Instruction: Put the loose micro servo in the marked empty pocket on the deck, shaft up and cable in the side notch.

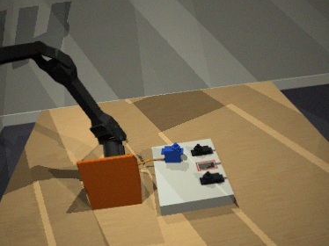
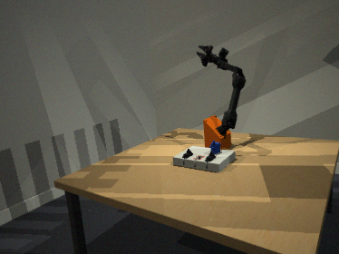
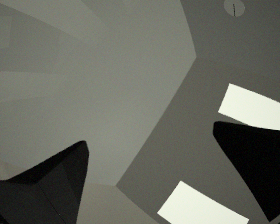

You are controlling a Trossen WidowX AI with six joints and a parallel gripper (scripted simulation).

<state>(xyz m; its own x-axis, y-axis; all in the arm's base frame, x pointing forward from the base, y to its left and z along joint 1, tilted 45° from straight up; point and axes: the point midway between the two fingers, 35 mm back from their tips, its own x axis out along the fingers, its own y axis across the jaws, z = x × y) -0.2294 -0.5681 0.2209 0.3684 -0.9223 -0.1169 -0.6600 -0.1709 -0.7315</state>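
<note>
The loose blue micro servo [image 1: 172, 155] [image 2: 216, 148] stands on the light grey deck [image 1: 180, 195] [image 2: 219, 166], on the side nearer the arm's orange base. Its shaft end appears to point up, and its orange cable [image 1: 151, 160] runs off toward the base. The marked pocket [image 1: 206, 165] [image 2: 198, 158], outlined in red, is empty, with a thin side notch. My gripper [image 2: 200, 51] [image 3: 154, 138] is open and empty, raised high above the table and far from the servo. It is outside the top view.
Two black servos [image 1: 201, 149] [image 1: 212, 178] [image 2: 188, 153] [image 2: 210, 156] sit in the deck on either side of the pocket. The orange base [image 1: 112, 182] [image 2: 211, 133] stands beside the deck on the wooden table [image 1: 273, 127] [image 2: 181, 195]. The wrist view shows only room surfaces and bright panels beyond the fingers.
</note>
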